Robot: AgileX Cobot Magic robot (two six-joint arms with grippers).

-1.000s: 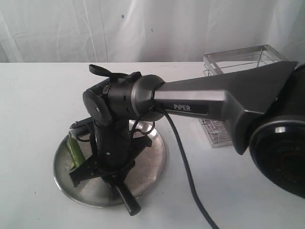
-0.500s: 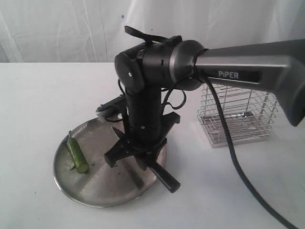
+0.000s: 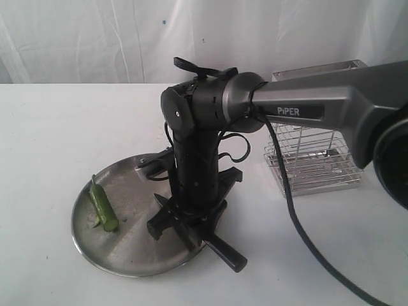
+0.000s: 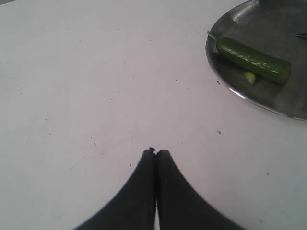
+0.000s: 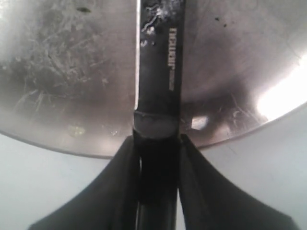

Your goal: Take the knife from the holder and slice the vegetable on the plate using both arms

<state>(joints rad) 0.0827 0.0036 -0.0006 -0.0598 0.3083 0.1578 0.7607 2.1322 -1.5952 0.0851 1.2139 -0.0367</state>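
Note:
The green vegetable [image 3: 103, 207] lies on the left part of the steel plate [image 3: 127, 252], with a small cut slice [image 4: 250, 77] beside it. My right gripper [image 3: 191, 224] hangs over the plate's right half, shut on the knife's black handle [image 3: 226, 254], which sticks out past the front rim. In the right wrist view the dark blade [image 5: 160, 57] lies over the plate [image 5: 72, 72], well apart from the pod. My left gripper [image 4: 156, 152] is shut and empty over bare table beside the plate [image 4: 230, 84]; the pod [image 4: 253, 60] lies some way from it. The exterior view does not show the left arm.
The wire holder [image 3: 315, 159] stands on the table behind and to the right of the plate, partly hidden by the PIPER arm [image 3: 319, 115]. A black cable [image 3: 299, 236] trails down over the table at the right. White cloth hangs behind.
The right arm has carried the knife rightward across the plate, away from the vegetable, then sunk slightly. The pod, earlier half hidden by the gripper, now shows in full.

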